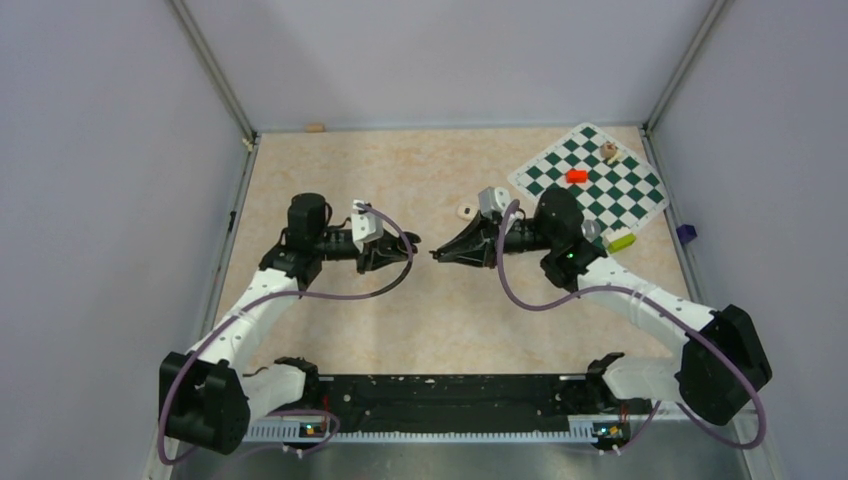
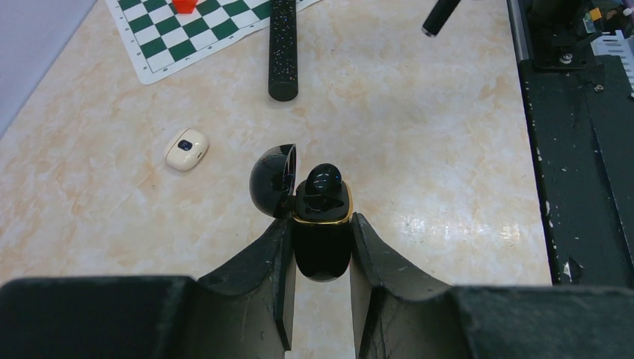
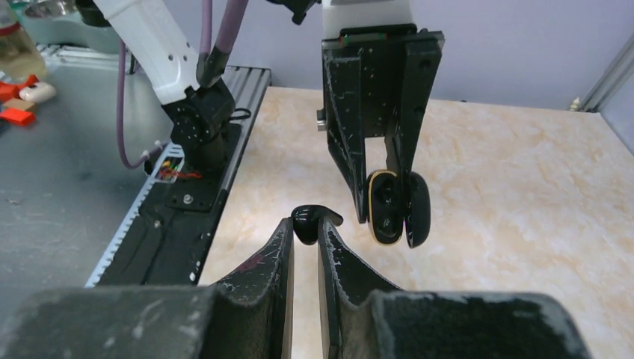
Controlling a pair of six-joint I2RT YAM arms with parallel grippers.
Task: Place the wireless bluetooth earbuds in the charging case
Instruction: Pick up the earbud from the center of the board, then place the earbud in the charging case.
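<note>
my left gripper (image 2: 320, 232): matte black fingers. the charging case (image 2: 321, 258) between them: glossy black, with a thin gold band at the rim. first earbud (image 2: 324, 179), seated in it: glossy black. second earbud (image 3: 312, 218), in my right gripper (image 3: 305, 228): black. ahead and left of my left gripper: cream lump (image 2: 186, 149) with a dark spot; green-and-white checked board (image 2: 202, 34); orange-red piece (image 2: 185, 4). straight ahead: black speckled cylinder (image 2: 282, 48). table (image 2: 434, 149): beige, marbled.

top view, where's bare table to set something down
Bare beige marbled tabletop: the wide near strip between both arms and the black base rail, and the far-left stretch behind the left arm, up to the small cream lump. Crowded: the centre where the arms meet, and the far-right green checkered mat with its pieces.
</note>
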